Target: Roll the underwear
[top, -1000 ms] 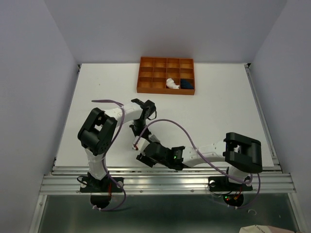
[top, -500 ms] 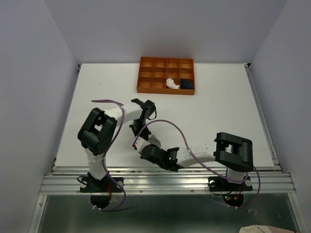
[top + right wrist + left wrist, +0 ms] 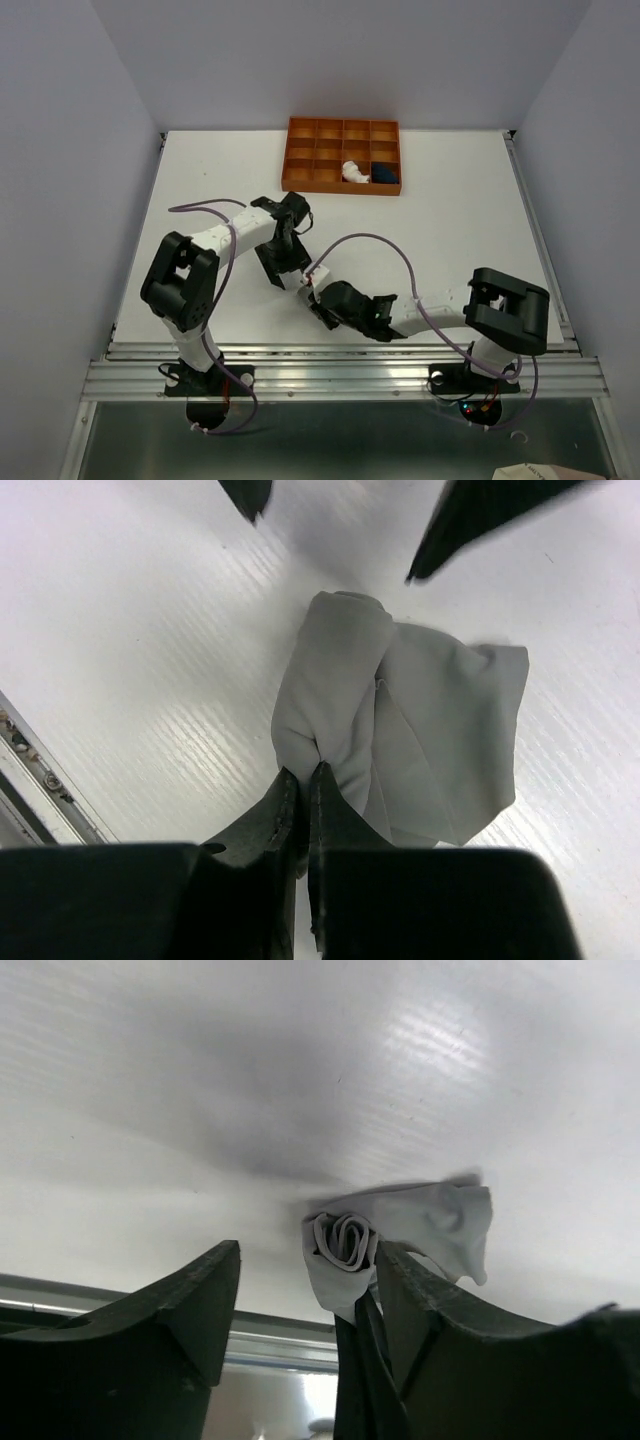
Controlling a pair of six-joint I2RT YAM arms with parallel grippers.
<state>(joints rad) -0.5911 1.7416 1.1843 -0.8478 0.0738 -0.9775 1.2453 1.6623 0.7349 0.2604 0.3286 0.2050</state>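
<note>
The grey underwear lies on the white table, one side wound into a tight roll and the rest a loose flap. My right gripper is shut on the roll's near end. My left gripper stands open around the roll, one finger apart from it, the other finger right beside it. In the top view both grippers meet near the table's front, left gripper and right gripper, and they hide the cloth. Pale underwear and navy underwear sit rolled in tray compartments.
An orange compartment tray stands at the back middle of the table. A metal rail runs along the near edge, close in front of the right gripper. Purple cables loop above both arms.
My left gripper has opened and let go of the grey roll, its arm shifting slightly toward the tray. My right gripper has closed on the roll's end and shifted slightly forward.
</note>
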